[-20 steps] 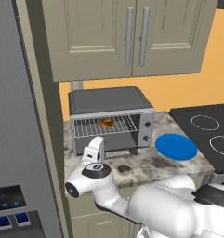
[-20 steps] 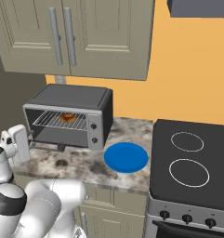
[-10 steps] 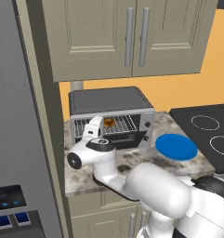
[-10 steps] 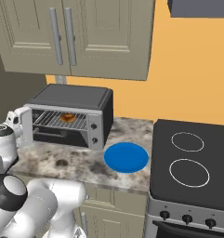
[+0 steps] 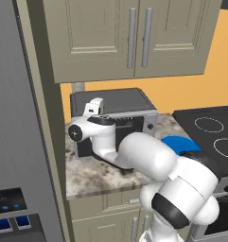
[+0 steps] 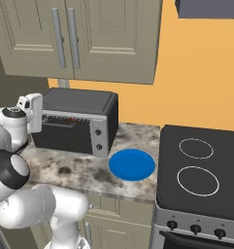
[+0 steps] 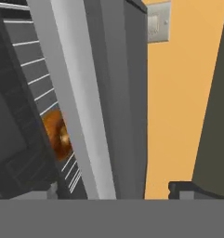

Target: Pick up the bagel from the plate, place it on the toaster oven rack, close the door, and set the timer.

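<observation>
1. On the counter (image 6: 84,170), against the wall: oven (image 6: 82,102), boxy and rigid, too heavy to shift at a light push.
2. Across its front: door (image 6: 60,138), stiff, hinged low, standing nearly upright but still ajar, with a clear gap at the top. Best pushed at the handle near its top edge.
3. Just right of the oven: plate (image 6: 132,164), blue, flat, bare.
4. Behind the door, seen in the hand view: rack (image 7: 32,69), thin stiff wires.
5. On that rack: bagel (image 7: 56,134), golden-brown, probably light and a little soft. Needs no further handling, judging by where it lies.
6. On the right panel: knobs (image 6: 98,138), small, round, likely smooth. Call for a firm pinch across the middle before turning, and probably the next target after the door.
7. At the oven's upper left corner: gripper (image 7: 112,189), released, tips spread wide, nothing between them.
8. Arm (image 5: 139,156) bent across the oven's front, elbow low, wrist raised, hand aimed along the oven's left side toward the wall.
</observation>
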